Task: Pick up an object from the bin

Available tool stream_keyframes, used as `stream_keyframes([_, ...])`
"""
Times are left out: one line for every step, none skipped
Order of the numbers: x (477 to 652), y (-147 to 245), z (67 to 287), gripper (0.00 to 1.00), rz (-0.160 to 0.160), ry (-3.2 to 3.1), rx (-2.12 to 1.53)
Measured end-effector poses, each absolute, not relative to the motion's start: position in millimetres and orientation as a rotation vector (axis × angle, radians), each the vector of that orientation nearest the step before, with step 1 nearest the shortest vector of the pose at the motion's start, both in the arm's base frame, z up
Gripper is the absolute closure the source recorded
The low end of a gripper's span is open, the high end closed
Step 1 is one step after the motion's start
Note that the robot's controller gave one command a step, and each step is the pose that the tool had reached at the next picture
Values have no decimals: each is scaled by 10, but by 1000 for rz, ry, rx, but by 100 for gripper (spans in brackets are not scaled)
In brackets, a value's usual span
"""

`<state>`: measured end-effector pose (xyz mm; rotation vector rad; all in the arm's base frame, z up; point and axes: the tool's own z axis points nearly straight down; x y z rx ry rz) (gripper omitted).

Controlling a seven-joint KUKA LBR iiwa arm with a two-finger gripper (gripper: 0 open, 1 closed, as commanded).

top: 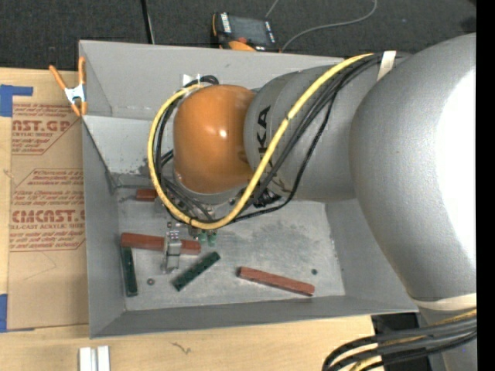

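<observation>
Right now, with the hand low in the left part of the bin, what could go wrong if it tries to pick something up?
1. The hand sits just right of the middle of the red-brown stick, not squarely over it; lifted from there, the stick may tilt and slip out.
2. The slanted dark green stick lies close beside the hand, so it may be pushed or caught together with the red one.

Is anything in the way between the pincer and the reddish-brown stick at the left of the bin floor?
Nothing visible is. The pincer is right over the reddish-brown stick, at its right part. The nearest dark green stick lies beside the pincer, not between them.
</observation>
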<state>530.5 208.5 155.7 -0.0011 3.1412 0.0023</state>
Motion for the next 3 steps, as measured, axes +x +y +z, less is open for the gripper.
stream_keyframes([5669,1379,743,0,-7,3146,41])
stream_keyframes([5676,1434,789,100,2,3141,32])
stream_keyframes([5744,1959,2234,100,8,3131,36])
